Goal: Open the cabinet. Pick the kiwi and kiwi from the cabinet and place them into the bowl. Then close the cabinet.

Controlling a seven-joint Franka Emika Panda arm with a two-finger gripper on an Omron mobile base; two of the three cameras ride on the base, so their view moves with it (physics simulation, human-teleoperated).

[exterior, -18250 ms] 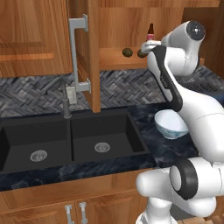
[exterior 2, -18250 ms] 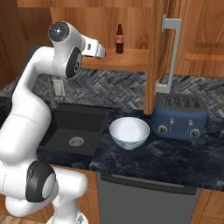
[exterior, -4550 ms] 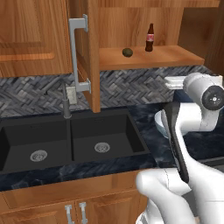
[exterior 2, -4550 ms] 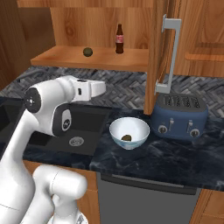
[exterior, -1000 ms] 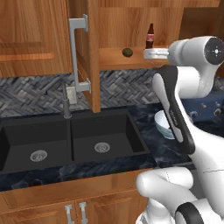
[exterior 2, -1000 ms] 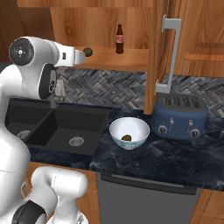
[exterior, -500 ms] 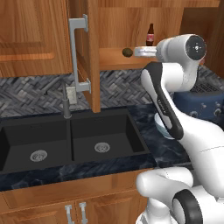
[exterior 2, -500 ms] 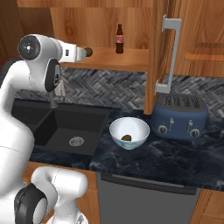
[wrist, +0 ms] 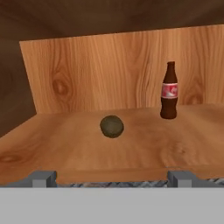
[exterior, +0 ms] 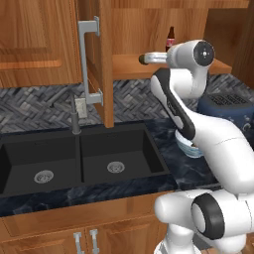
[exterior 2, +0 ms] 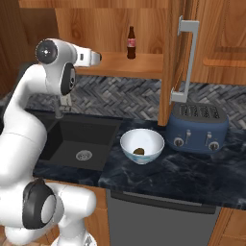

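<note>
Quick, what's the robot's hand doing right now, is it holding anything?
Hand: open and empty, facing the kiwi on the cabinet shelf.

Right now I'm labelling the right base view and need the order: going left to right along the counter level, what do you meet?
Sink basin → pale bowl holding one kiwi → blue toaster.

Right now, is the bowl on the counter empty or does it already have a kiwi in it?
Not empty. The bowl holds one kiwi, resting dark against its pale inside. The second kiwi sits on the cabinet shelf.
</note>
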